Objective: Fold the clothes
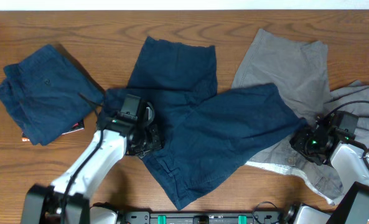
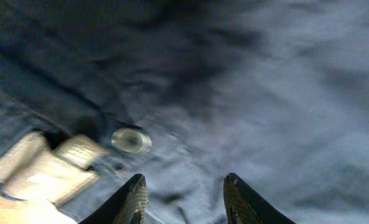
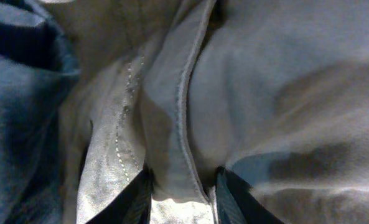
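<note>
On navy shorts (image 1: 234,127) — left arm (image 1: 91,160) outstretched, fingers (image 2: 133,198) apart

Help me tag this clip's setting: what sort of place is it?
Probably a robotics lab bench: left arm and right arm at a wooden table, blue shorts and grey shorts spread for folding.

The desk (image 1: 22,25) is warm brown wood with a streaked grain, the folded shorts (image 1: 44,90) at upper left and the spread shorts (image 1: 221,137) in the centre are both dark navy, and the grey shorts (image 1: 290,62) at upper right are a plain pale grey. The card (image 1: 76,127) at the left is red and black. In the wrist views the button (image 2: 132,140) is silvery, the label (image 2: 44,168) off-white, the seam (image 3: 125,118) dotted with white stitches, and the left claw (image 2: 184,199) and right claw (image 3: 181,199) black
</note>
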`<control>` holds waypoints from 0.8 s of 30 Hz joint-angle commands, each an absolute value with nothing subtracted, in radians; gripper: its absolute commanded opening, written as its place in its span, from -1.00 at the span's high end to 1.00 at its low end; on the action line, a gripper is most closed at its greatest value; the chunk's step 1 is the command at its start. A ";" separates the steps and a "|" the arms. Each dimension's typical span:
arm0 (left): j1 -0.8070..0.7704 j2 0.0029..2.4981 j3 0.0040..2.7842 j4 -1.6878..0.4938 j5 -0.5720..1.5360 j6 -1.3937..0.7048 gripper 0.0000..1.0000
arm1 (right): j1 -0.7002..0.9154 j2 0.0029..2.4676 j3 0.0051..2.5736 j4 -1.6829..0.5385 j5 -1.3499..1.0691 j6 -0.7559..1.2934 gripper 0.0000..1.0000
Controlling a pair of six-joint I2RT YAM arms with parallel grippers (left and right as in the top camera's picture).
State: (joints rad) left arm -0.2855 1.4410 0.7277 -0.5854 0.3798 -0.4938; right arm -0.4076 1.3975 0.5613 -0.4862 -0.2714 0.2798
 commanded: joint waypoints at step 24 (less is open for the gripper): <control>-0.287 1.585 0.722 -0.589 0.304 -0.671 -0.01 | -0.854 1.412 0.847 -0.671 0.060 0.533 0.17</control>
State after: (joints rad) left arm -0.2855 1.5539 0.7338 -0.5854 0.3408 -0.6590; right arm -0.8410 1.4120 0.7563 -0.6720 0.1947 0.5518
